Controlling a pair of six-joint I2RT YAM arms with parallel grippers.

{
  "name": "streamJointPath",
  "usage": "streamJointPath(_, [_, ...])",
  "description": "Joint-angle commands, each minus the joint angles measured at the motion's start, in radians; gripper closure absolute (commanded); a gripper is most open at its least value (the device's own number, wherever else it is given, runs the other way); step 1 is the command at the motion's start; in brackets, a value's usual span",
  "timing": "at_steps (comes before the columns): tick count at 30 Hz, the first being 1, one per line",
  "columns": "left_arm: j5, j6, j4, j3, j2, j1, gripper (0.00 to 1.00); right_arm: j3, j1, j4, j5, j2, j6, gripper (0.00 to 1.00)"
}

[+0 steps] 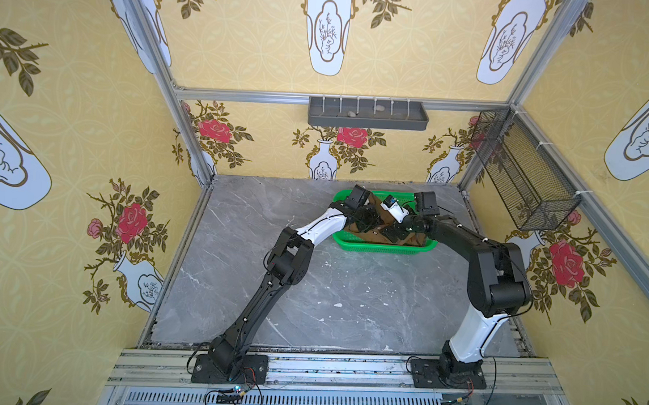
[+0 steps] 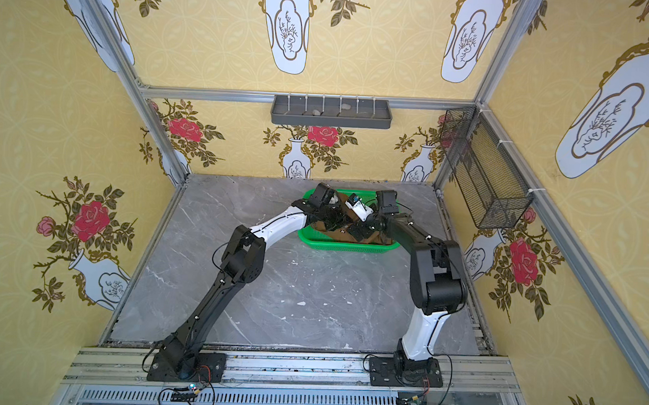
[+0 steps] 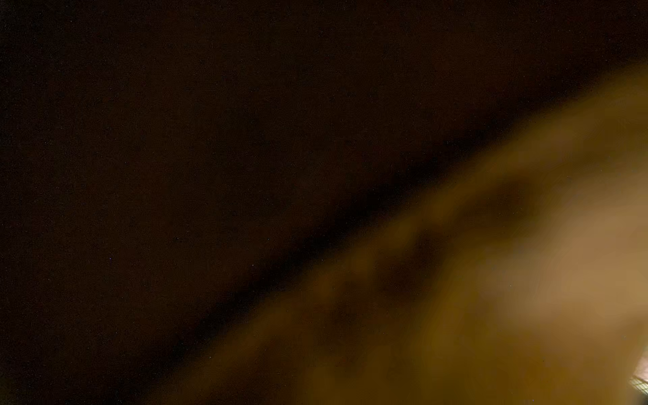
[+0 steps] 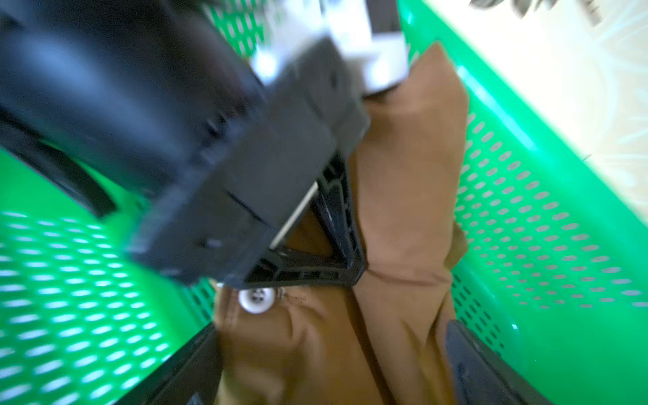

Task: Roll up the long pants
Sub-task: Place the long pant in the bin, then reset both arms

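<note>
extraction step: in the green basket (image 1: pixel 383 248) left gripper (image 4: pixel 350 266) seemingly clamps the long pants (image 4: pixel 403 196), right gripper (image 4: pixel 331 326) spread; next, lift.

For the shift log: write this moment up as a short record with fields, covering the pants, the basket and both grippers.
pants: the long pants, ochre-brown, bunched inside the green basket
button: pale button facing up, seen in the right wrist view
basket place: far side of the grey table
left gripper: left gripper shut on a fold of the pants
right gripper: right gripper open, one finger on each side of the cloth
left wrist view: smothered by cloth, blurred
</note>
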Motion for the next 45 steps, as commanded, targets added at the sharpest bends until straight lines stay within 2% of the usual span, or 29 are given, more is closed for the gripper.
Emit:
streamJointPath(1, [-0.115, 0.042, -0.318, 0.002, 0.052, 0.001, 0.89, -0.001, -0.007, 0.04, 0.055, -0.105, 0.053, 0.02])
streamJointPath(6, [-0.126, 0.06, -0.346, 0.024, 0.057, -0.001, 0.89, -0.031, -0.003, 0.066, 0.196, -0.267, 0.092, 0.03])
streamJointPath(8, [-0.097, 0.056, -0.331, 0.023, 0.055, 0.003, 0.89, -0.056, 0.018, 0.094, 0.288, -0.348, 0.112, 0.03])
streamJointPath(10, [-0.034, 0.037, -0.238, -0.021, 0.015, 0.008, 0.9, -0.089, 0.066, 0.08, 0.325, -0.458, 0.131, 0.03])
streamJointPath(13, [0.003, 0.027, -0.089, -0.117, -0.121, 0.008, 0.89, -0.158, 0.163, 0.043, 0.369, -0.62, 0.204, 0.03])
streamJointPath(17, [0.011, 0.091, -0.095, -0.178, -0.325, 0.009, 0.89, -0.209, 0.202, -0.06, 0.294, -0.759, 0.436, 0.03])
streamJointPath(19, [-0.001, 0.126, -0.073, -0.252, -0.459, 0.008, 0.89, -0.207, 0.247, -0.12, 0.416, -0.817, 0.657, 0.03])
streamJointPath(22, [-0.051, 0.207, -0.078, -0.38, -0.684, 0.003, 0.89, -0.165, 0.334, -0.274, 0.496, -0.897, 0.796, 0.03])
streamJointPath(24, [-0.171, 0.315, -0.147, -0.482, -0.857, -0.018, 0.89, -0.142, 0.383, -0.338, 0.504, -0.941, 0.796, 0.02])
streamJointPath(26, [-0.38, 0.424, -0.207, -0.601, -1.032, -0.058, 0.89, -0.184, 0.392, -0.312, 0.475, -0.971, 0.775, 0.02])
streamJointPath(29, [-0.605, 0.526, -0.238, -0.847, -1.298, -0.073, 0.85, -0.325, 0.389, -0.221, 0.618, -0.954, 0.869, 0.02])
streamJointPath(32, [-0.862, 0.568, -0.291, -1.061, -1.519, -0.072, 0.81, -0.494, 0.375, -0.085, 0.548, -0.891, 0.86, 0.03])
streamJointPath(33, [-0.909, 0.637, -0.251, -1.155, -1.6, -0.073, 0.8, -0.539, 0.372, -0.033, 0.525, -0.856, 0.862, 0.03])
streamJointPath(34, [-0.942, 0.685, -0.225, -1.228, -1.661, -0.071, 0.67, -0.569, 0.373, 0.006, 0.546, -0.829, 0.863, 0.02])
streamJointPath(35, [-0.986, 0.725, -0.192, -1.313, -1.733, -0.072, 0.14, -0.594, 0.367, 0.04, 0.599, -0.799, 0.89, 0.03])
streamJointPath(36, [-1.039, 0.766, -0.167, -1.383, -1.796, -0.071, 0.01, -0.622, 0.35, 0.084, 0.65, -0.79, 0.875, 0.03])
streamJointPath(37, [-1.082, 0.793, -0.148, -1.435, -1.844, -0.071, 0.01, -0.649, 0.333, 0.134, 0.699, -0.791, 0.872, 0.03])
streamJointPath(40, [-1.209, 0.848, -0.092, -1.576, -1.935, -0.046, 0.01, -0.753, 0.19, 0.291, 0.715, -0.852, 0.856, 0.03])
streamJointPath(42, [-1.19, 0.845, -0.099, -1.599, -1.942, 0.002, 0.01, -0.837, 0.071, 0.379, 0.675, -0.899, 0.849, 0.02])
streamJointPath(45, [-1.14, 0.852, -0.071, -1.615, -1.934, 0.039, 0.01, -0.854, -0.086, 0.389, 0.551, -0.895, 0.896, 0.03])
